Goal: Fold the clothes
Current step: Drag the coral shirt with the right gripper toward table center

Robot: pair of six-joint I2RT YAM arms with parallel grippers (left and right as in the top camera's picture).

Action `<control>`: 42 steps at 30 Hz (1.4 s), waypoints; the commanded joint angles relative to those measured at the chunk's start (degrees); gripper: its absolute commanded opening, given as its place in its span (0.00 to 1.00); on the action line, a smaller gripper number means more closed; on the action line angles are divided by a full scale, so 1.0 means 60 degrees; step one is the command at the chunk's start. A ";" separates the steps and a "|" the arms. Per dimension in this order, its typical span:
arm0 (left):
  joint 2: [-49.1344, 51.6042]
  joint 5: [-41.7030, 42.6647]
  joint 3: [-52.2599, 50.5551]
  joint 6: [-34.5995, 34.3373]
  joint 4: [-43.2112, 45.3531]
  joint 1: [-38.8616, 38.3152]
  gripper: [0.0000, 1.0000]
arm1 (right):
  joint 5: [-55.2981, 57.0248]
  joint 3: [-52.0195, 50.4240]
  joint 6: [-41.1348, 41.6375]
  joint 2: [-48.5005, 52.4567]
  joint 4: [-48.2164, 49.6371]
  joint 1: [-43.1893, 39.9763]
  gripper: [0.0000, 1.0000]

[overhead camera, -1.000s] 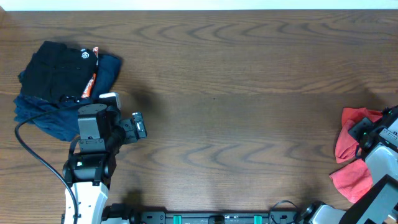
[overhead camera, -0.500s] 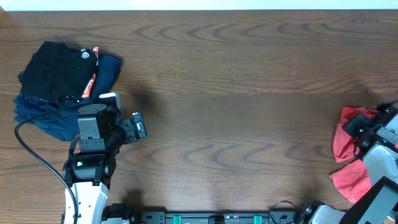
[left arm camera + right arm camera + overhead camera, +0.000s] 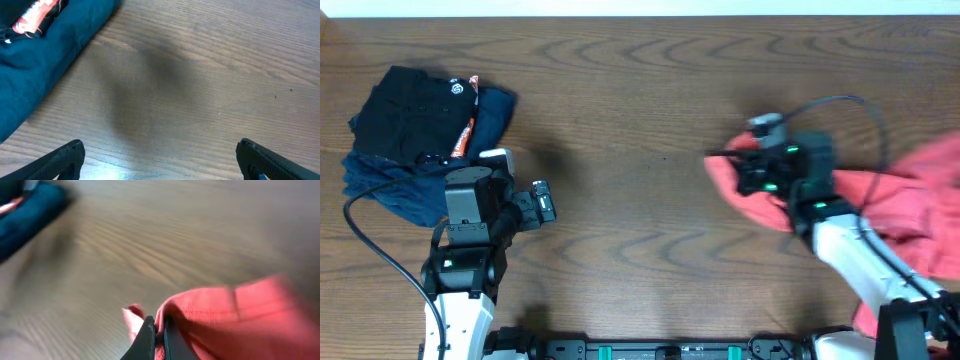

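Your right gripper point(image 3: 156, 334) has its fingers pressed together on a fold of the coral-red T-shirt point(image 3: 880, 200), pinching the cloth at its left end; the wrist view is blurred. The shirt lies bunched from that pinch, right of the table's point(image 3: 650, 90) middle, out to the right edge. Your left gripper point(image 3: 160, 162) is spread wide over bare wood, holding nothing. Just beside it lies a navy garment point(image 3: 45, 45) under a black garment point(image 3: 405, 105). An orange-and-white tag point(image 3: 463, 140) sits between them, its lettering too small to read.
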 commanded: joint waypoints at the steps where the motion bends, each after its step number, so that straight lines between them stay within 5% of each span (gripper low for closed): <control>1: -0.0015 0.0106 0.0255 -0.0062 0.0018 -0.0022 0.98 | 0.1654 0.0117 -0.0178 -0.0131 0.0962 0.1351 0.02; 7: -0.0015 0.0106 0.0255 -0.0066 0.0022 -0.0022 0.98 | 0.7905 0.0135 0.1497 0.0091 0.4641 0.2058 0.02; 9: -0.0015 0.0124 0.0255 -0.0095 0.0018 -0.0022 0.98 | 0.9347 0.0270 0.2302 0.0164 0.5315 0.1800 0.11; 11: -0.0015 0.0138 0.0255 -0.0095 0.0011 -0.0022 0.98 | 0.9304 0.0535 0.2506 0.0164 0.5129 0.1370 0.32; 13: -0.0015 0.0138 0.0255 -0.0095 0.0011 -0.0022 0.98 | 0.8717 0.0812 0.2495 0.0164 0.4492 0.0943 0.72; 14: -0.0015 0.0138 0.0255 -0.0095 0.0015 -0.0022 0.98 | 0.8419 0.0918 0.2463 0.0160 0.4084 0.0761 0.99; 23: -0.0015 0.0178 0.0255 -0.0477 0.0025 -0.0022 0.98 | 0.6808 0.1038 0.1133 -0.0648 -0.1858 -0.0452 0.99; 26: 0.0047 0.1191 0.0255 -0.0820 0.0412 -0.0022 0.98 | 0.6878 0.1038 0.1144 -0.0925 -0.3402 -0.0991 0.99; 32: 0.0831 0.2350 0.0255 -0.1501 0.1126 -0.0583 0.98 | 0.6870 0.1038 0.1315 -0.1147 -0.4765 -0.2361 0.99; 42: 0.3727 0.2353 0.0255 -0.2776 0.3588 -0.4262 0.98 | 0.6772 0.1082 0.1494 -0.2080 -0.5013 -0.4164 0.99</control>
